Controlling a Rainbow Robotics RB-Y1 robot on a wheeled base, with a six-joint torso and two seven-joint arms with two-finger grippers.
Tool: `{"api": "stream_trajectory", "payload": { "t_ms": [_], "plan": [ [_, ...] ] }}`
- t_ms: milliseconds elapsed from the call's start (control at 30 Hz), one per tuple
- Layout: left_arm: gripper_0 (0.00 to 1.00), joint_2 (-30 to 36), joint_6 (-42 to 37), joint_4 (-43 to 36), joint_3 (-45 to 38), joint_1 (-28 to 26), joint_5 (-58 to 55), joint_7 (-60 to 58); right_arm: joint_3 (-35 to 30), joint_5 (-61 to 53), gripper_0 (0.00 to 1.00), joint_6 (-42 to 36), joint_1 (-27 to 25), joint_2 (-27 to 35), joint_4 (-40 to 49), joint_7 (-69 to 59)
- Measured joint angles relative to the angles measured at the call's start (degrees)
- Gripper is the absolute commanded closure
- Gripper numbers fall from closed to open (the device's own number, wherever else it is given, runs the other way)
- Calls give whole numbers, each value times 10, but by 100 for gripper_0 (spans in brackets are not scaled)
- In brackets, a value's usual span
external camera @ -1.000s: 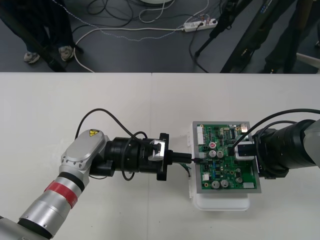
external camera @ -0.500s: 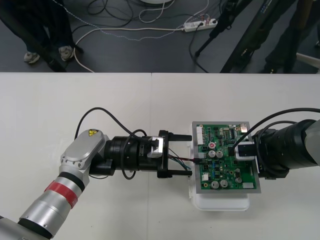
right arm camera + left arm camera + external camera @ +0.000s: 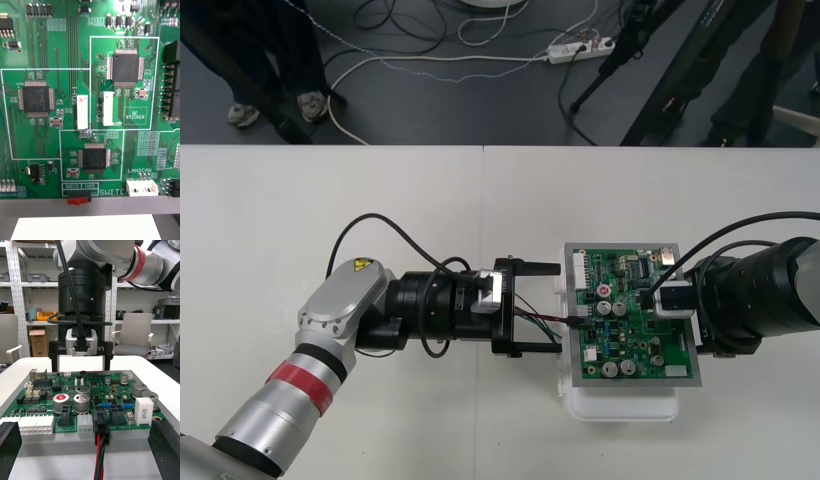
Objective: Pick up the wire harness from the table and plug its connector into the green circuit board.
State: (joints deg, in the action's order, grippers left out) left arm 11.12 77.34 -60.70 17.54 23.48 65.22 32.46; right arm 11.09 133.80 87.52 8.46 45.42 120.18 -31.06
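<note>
The green circuit board (image 3: 635, 325) lies on its white base (image 3: 620, 405). The harness's black plug (image 3: 101, 419) sits in a connector on the board's near edge, also seen as the plug (image 3: 578, 322) at the board's left side. Its red and black wires (image 3: 100, 459) trail back between my left gripper's fingers (image 3: 165, 442). My left gripper (image 3: 547, 310) stands open just left of the board, its fingers apart on either side of the wires (image 3: 535, 318) and not touching them. My right gripper (image 3: 80, 365) stands open just beyond the board's right edge, shown from above as the right gripper (image 3: 668, 300).
The board (image 3: 90, 105) lies close under the right wrist camera, with the white tabletop (image 3: 86, 227) below it. The left arm (image 3: 350, 320) stretches across the table's left half. Cables and a power strip lie on the dark floor beyond the far edge.
My left gripper has opened and let go of the harness, leaving the plug at the board's edge. It has drawn back slightly to the left. The right arm has barely moved.
</note>
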Motion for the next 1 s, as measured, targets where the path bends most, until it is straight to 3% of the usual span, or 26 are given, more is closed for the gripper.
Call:
{"api": "stream_trajectory", "payload": {
  "t_ms": [500,800,1000],
  "plan": [
    [0,74,2,0,-1,0,-2,0,-23,-17,0,-10,0,31,-2,26],
    [0,133,33,0,-28,-3,-2,0,-37,-120,0,-64,0,114,-43,76],
    [0,168,64,0,-56,-14,0,0,-67,-198,0,-72,1,138,-89,156]
  ]
}}
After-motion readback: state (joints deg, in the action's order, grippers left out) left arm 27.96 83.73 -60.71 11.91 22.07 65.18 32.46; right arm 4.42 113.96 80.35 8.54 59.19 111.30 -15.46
